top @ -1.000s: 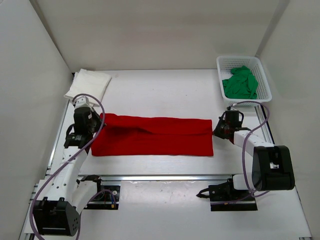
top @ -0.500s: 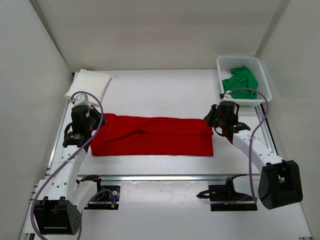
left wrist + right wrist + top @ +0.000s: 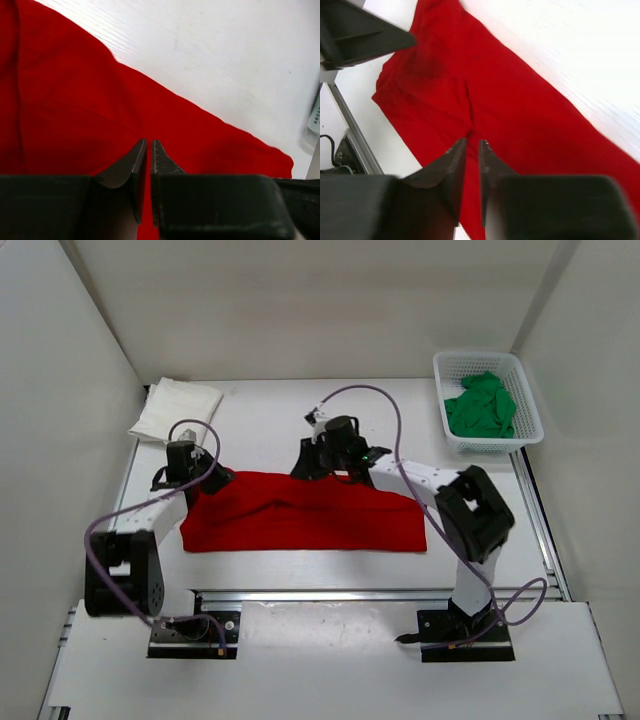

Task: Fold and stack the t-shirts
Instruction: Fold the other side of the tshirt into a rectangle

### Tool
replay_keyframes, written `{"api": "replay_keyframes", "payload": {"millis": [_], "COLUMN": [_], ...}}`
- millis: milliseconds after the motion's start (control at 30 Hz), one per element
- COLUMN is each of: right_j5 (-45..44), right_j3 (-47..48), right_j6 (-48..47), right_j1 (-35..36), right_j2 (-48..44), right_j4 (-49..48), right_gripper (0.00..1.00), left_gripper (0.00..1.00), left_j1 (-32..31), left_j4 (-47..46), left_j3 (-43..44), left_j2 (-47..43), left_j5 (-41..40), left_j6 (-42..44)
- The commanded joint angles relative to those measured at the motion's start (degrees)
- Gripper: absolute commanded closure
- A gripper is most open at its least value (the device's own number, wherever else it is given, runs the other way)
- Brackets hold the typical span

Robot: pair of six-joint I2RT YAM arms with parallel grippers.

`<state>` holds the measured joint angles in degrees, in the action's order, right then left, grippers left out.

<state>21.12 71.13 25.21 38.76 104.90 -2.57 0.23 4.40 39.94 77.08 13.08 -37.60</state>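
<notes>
The red shirt [image 3: 300,512] lies spread near centre. Left gripper [image 3: 149,142] and right gripper [image 3: 472,142] sit at its far edge, nearly closed, both empty above the cloth. Secure both grips before you fold.

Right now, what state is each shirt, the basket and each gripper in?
red t-shirt: folded into a long band, lying flat.
white t-shirt: folded, at the far left corner.
green t-shirt: crumpled, inside the basket.
basket: upright, holding the green t-shirt.
left gripper: shut, over the red t-shirt, gripping nothing visible.
right gripper: nearly shut, over the red t-shirt, gripping nothing visible.
</notes>
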Motion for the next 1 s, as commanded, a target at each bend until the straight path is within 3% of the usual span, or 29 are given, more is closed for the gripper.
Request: {"api": "replay_keyframes", "payload": {"millis": [0,133,300,433,867,967], "right_j5": [3.2,1.8,1.9,1.9,2.5,2.4], "right_j3": [8.4,17.2,26.9,31.1,44.5,43.2], "right_j6": [-2.6,-4.6,-5.7,-6.7,-8.2,-7.6], "right_j1": [1.9,4.2,4.9,6.1,8.3,8.9], "right_j2": [6.9,13.1,22.1,25.7,34.5,33.1], "right_j4": [0.4,4.0,11.2,13.6,21.9,20.1], "right_gripper": [0.82,0.70,0.68,0.67,0.69,0.69], "left_gripper": [0.82,0.82,0.86,0.86,0.88,0.88], "left_j1": [2.5,6.0,11.2,13.2,9.8,10.1], "left_j4": [-3.9,-5.4,-6.3,-8.7,-8.1,-8.3], "left_j3": [5.1,5.9,5.3,3.2,4.3,3.9], "left_j2": [5.7,11.2,18.9,19.5,17.2,17.5], "left_j5": [1.9,3.2,6.3,7.0,4.9,5.0], "left_j6": [-2.0,-3.3,-4.3,-6.2,-6.1,-5.7]}}
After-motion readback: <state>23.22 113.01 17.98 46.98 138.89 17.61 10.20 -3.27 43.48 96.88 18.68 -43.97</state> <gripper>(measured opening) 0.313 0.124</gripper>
